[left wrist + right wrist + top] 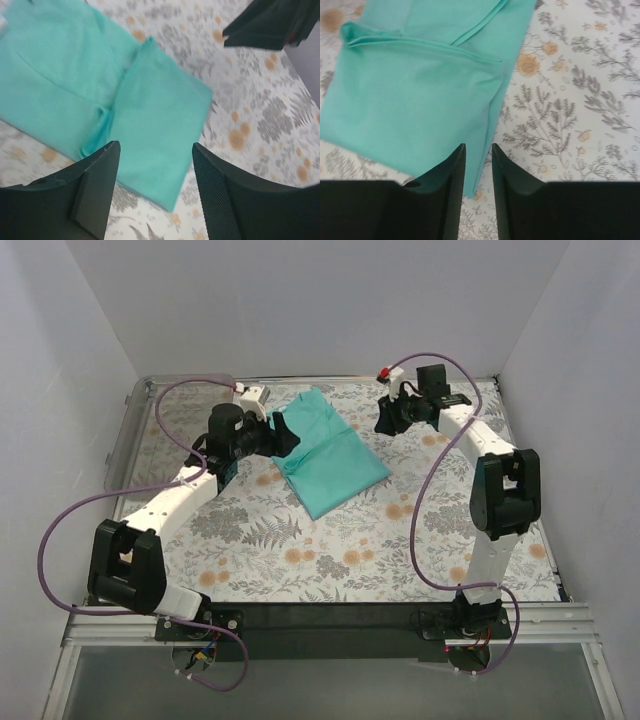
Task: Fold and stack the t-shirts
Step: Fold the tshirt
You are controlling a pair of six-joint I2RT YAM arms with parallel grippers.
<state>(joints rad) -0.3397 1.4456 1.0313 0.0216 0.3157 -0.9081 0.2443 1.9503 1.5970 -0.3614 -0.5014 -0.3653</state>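
Here the folded teal t-shirt [327, 452] lies flat on the flowered tablecloth [300, 560], in the far middle part of the table. The left gripper [283, 435] is at the shirt's left edge, its fingers [100, 170] wide apart with nothing between them. The right gripper [385, 420] is just beside the shirt's right side. Its fingers [452, 175] are nearly closed, with only a narrow gap, and hold nothing.
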